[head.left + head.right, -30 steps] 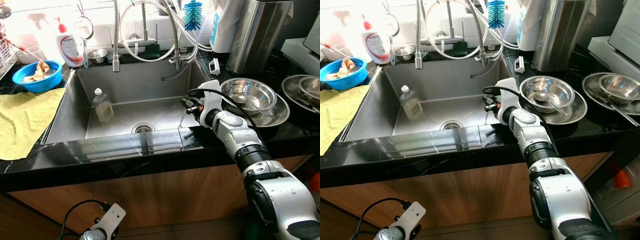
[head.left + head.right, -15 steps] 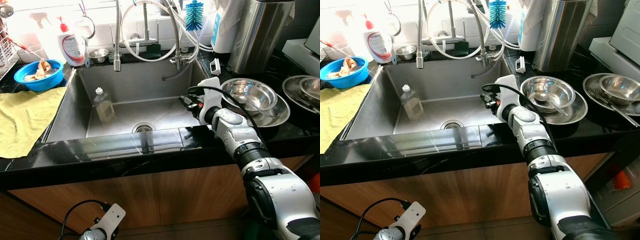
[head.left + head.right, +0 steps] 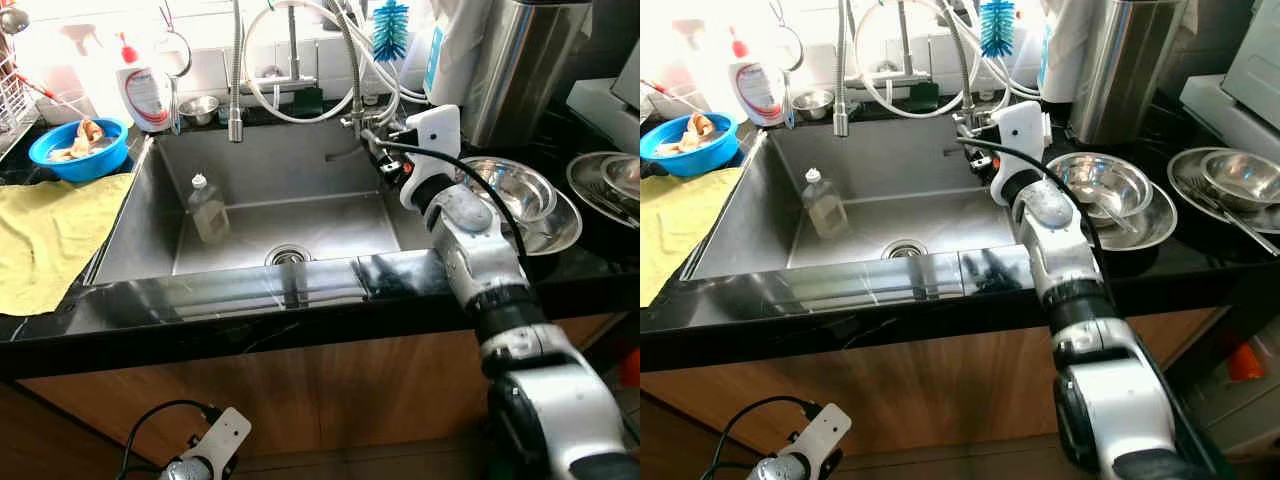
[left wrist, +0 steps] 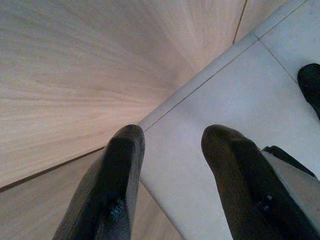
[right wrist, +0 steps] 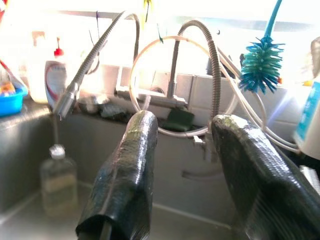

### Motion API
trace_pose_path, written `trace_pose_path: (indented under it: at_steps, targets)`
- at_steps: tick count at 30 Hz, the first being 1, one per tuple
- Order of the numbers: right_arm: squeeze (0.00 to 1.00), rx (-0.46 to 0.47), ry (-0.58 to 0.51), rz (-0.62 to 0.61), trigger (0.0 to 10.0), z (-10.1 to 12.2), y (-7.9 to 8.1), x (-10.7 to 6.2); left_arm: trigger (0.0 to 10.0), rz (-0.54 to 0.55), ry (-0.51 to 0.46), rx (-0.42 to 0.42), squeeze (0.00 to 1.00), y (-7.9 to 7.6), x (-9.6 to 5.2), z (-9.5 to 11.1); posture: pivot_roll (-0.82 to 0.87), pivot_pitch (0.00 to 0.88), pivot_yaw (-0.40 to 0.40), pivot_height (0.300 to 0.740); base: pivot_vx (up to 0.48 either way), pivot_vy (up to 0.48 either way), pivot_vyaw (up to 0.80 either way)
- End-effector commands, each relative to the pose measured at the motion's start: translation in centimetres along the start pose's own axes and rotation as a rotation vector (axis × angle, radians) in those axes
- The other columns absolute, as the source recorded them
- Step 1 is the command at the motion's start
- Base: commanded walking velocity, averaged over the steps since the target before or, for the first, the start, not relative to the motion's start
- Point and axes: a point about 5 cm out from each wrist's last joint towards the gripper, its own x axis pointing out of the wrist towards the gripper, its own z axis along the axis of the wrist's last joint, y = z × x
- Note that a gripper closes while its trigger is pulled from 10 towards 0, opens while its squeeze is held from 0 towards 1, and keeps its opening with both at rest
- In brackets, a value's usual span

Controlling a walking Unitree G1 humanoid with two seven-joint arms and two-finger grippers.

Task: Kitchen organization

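R gripper (image 5: 182, 175) is up over the right end of the sink (image 3: 150, 215), fingers spread and holding nothing; in the right wrist view it looks straight at the back wall w/ the coiled spring faucet (image 5: 200, 35) and the blue bottle brush (image 5: 261, 55) upper right. In the left eye view the wrist sits centre-right of frame, just beside the stacked steel bowls (image 3: 520, 195) on the black counter (image 3: 250, 300). L gripper (image 4: 172, 145) hangs idle low by the wood cabinet, fingers apart, nothing in them.

Task thing isn't certain. Likely candidate: the clear plastic bottle (image 3: 207, 210) standing upright on the sink floor, left of centre in frame, near the drain (image 3: 287, 256). Could also be the bowls.

How to do it well, my read:
- if bottle: the gripper is well apart from it, so swing across the basin first, then drop; keep clear of the hanging spray head (image 3: 234, 125) and the white hoses
- bottle looks light and wet, prob slippery; grip the body below the shoulder, not the cap, squeeze gently so it doesn't buckle or squirt out
- come in level, fingers either side, close only once it's between the pads
- lift straight up before moving toward the counter; watch the sink rim

Other stuff around: blue bowl (image 3: 76, 152) and yellow cloth (image 3: 50, 235) at left, soap bottle (image 3: 142, 90) upper left
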Motion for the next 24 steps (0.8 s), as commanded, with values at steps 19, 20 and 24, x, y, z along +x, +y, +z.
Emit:
trace_pose_path:
  at_steps: [19, 20, 24]
  targets:
    - [1.00, 0.021, -0.070, -0.457, 10.0, 1.0, -2.7, -9.4, 10.0, -0.008, 0.035, 0.012, 0.00, 0.0, -0.2, -1.0, -0.12, 0.000, 0.050, 0.740, 0.000, 0.000, 0.00]
    - [1.00, 0.016, -0.060, -0.479, 10.0, 0.9, -2.9, -9.9, 10.0, -0.007, 0.036, 0.012, 0.00, 0.0, -0.2, -1.1, -0.12, 0.000, 0.050, 0.740, 0.000, 0.000, 0.00]
    - [0.00, 0.023, -0.066, -0.549, 10.0, 1.1, -3.5, -11.2, 10.0, -0.009, 0.036, 0.015, 0.00, 0.0, -0.3, -1.1, -0.13, 0.000, 0.049, 0.740, 0.000, 0.000, 0.00]
